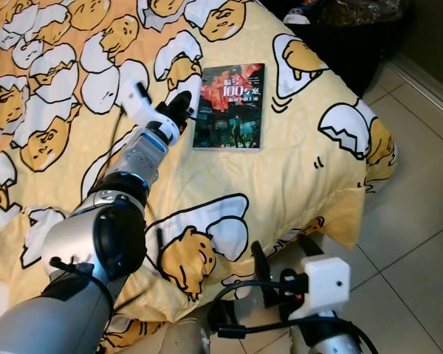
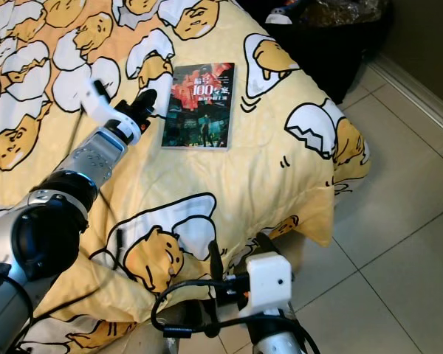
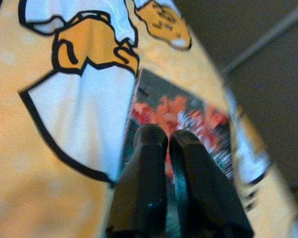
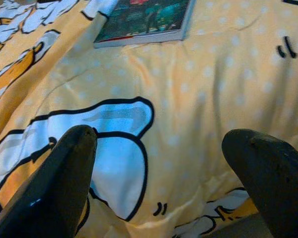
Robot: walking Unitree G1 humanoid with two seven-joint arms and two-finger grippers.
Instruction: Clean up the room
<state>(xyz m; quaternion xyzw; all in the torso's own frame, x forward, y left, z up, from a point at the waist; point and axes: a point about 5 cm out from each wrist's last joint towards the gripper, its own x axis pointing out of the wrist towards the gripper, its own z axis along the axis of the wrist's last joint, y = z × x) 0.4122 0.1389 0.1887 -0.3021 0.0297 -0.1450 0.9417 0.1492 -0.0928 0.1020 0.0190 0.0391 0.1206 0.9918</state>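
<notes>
While the left gripper reaches across the bed with its jaws pressed together, its tips sit just beside the left edge of the book, which lies flat near the bed's far right corner. Lower right, off the bed's near edge, the right gripper waits with jaws spread wide, holding nothing. With jaws closed, the left could merely shove the book toward the right edge and off onto the floor; soft bedding may also hinder getting under it. Count: one book, two grippers.
</notes>
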